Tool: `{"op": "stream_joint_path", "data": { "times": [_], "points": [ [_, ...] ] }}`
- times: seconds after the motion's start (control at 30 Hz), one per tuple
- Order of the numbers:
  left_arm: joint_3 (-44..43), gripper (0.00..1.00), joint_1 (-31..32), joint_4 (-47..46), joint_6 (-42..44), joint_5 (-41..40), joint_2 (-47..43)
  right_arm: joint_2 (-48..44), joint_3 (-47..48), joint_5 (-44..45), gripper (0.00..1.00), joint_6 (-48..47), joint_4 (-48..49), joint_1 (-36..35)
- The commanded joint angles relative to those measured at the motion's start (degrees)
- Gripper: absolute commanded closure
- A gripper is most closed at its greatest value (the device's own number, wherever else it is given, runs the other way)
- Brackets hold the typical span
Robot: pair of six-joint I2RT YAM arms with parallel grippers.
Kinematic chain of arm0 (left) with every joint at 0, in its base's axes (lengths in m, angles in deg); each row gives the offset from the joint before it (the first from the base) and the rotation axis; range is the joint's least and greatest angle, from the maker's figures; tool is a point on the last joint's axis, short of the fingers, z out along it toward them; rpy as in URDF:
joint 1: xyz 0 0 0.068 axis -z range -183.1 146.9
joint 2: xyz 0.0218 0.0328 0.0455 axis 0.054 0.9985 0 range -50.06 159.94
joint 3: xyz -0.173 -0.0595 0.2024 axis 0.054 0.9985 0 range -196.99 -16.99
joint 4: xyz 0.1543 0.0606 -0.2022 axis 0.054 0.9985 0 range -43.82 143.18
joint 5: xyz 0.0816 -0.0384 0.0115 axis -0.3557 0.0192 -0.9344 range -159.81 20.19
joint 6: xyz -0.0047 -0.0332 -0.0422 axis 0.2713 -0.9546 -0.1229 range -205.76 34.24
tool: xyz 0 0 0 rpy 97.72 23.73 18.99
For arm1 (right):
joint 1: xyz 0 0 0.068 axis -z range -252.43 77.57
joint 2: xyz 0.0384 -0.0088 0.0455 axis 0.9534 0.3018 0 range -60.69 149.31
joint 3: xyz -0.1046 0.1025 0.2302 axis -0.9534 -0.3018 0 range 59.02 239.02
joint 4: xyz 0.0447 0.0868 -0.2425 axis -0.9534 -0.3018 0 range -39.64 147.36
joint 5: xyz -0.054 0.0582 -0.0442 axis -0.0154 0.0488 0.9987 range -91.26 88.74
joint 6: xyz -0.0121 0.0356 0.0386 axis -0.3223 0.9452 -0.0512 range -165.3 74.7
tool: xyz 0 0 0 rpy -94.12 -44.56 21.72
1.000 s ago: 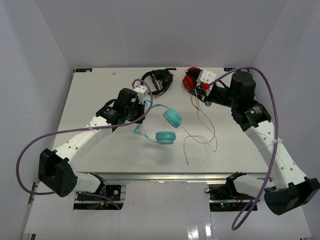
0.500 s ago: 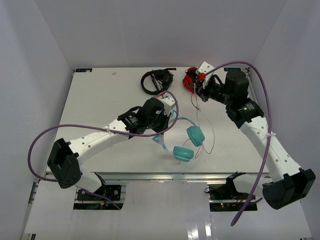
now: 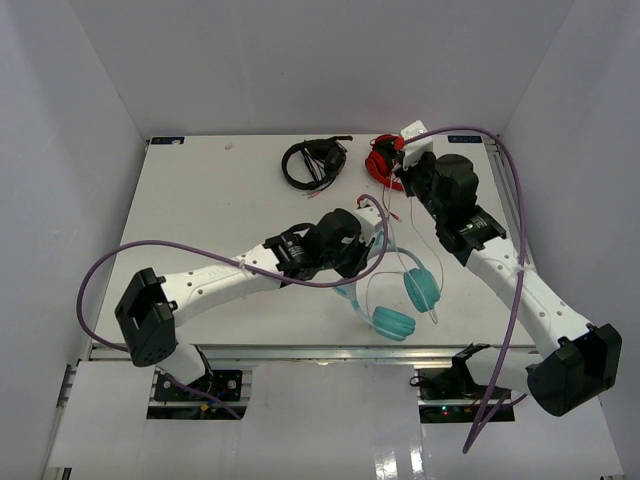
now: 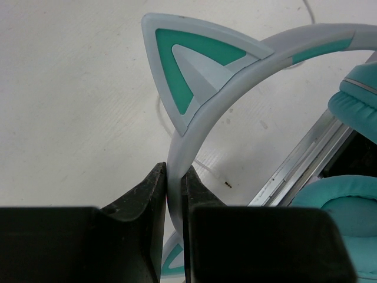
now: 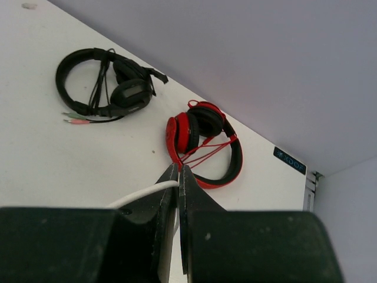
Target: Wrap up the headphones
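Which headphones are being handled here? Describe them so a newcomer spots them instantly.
On the white table, look near the front edge, where the left gripper pinches a pale headband. Those headphones have teal earcups and cat-ear points, unlike the black headphones and red headphones at the far edge.

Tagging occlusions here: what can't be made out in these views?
Left wrist: headphones' earcups cut off at right edge; lower cat ear mostly behind left tool.
Right wrist: cable's run beyond right tool hidden by tool body.
Top external: left grip hidden under wrist; cable too thin to trace.
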Motion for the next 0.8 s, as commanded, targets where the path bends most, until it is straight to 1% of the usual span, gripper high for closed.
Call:
{"op": "stream_joint_path", "data": {
  "times": [0.0,0.1,0.2,0.33,0.43,0.57,0.77],
  "points": [
    [-3.99,1.0,2.0,-5.98,-2.74,-0.69,-2.3,-0.1,-3.23,11.02,0.92,1.41,7.88,-0.35],
    [-2.3,1.0,2.23,-7.86,-3.95,-1.75,-5.8,-0.5,-4.9,13.38,0.92,1.29,9.43,-0.07],
    [1.34,1.0,2.22,-9.89,-5.66,-3.46,-10.15,-0.96,-6.34,13.49,0.92,2.58,9.92,0.95],
    [4.46,1.0,2.23,-12.3,-7.45,-5.07,-14.7,-1.3,-6.77,11.62,0.92,6.35,8.83,3.75],
    [5.97,1.0,2.23,-13.02,-9.03,-6.91,-17.54,-2.16,-7.38,8.57,0.92,8.3,8.47,5.17],
    [8.32,1.0,2.21,-14.36,-11.42,-10.83,-20.63,-4.34,-8.74,1.75,0.92,11.53,7.37,7.38],
    [9.66,1.0,2.23,-16.06,-15.58,-16.62,-23.85,-6.02,-10.77,-14.35,0.92,17.02,5.57,9.56]
  ]
}}
